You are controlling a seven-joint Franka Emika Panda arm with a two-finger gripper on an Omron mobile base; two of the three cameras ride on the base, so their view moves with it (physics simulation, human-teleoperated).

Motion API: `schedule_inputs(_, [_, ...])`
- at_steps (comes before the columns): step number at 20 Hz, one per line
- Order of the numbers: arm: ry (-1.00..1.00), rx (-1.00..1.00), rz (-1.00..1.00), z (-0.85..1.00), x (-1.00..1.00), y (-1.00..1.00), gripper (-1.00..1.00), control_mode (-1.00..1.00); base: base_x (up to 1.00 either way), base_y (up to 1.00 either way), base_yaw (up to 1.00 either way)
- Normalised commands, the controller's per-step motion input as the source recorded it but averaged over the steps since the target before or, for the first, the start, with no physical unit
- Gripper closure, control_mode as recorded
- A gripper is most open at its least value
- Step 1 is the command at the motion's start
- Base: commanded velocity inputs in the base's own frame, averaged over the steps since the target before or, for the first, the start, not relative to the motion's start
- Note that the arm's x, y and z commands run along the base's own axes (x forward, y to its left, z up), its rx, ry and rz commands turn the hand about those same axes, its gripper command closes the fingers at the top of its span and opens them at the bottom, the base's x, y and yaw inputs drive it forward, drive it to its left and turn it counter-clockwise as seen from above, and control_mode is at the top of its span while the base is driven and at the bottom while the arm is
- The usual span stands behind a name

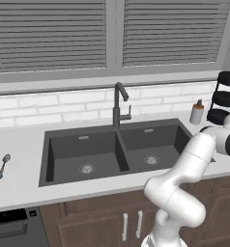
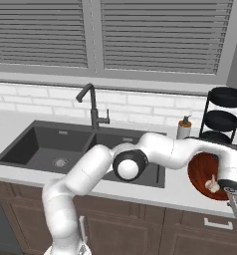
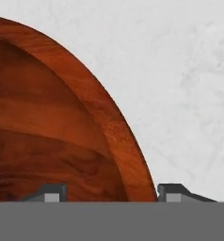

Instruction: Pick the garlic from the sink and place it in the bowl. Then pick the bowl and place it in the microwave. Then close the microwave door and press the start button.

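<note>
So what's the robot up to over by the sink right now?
The garlic already lies in the wooden bowl on the counter right of the sink. The gripper is down at the bowl's rim, one finger inside and one outside, apparently closing in to pick it up.

I'm seeing a spoon (image 1: 3, 166) lying on the pale table (image 1: 20, 144) at the far left. A soap bottle (image 1: 197, 112) is standing by the tiled wall, just beside a black tiered rack (image 1: 225, 98). Blinds (image 1: 54, 34) are covering the window; wooden cabinets (image 1: 97, 224) are sitting below.
</note>
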Motion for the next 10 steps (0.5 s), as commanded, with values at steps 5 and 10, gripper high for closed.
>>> schedule_inputs(5, [-0.14, 0.0, 0.0, 0.04, -0.13, 0.0, 1.0, -1.0, 0.0, 0.0, 0.0])
schedule_inputs(10, [-0.06, -0.05, 0.0, 0.34, -0.13, 0.01, 1.0, -1.0, 0.0, 0.0, 0.0])
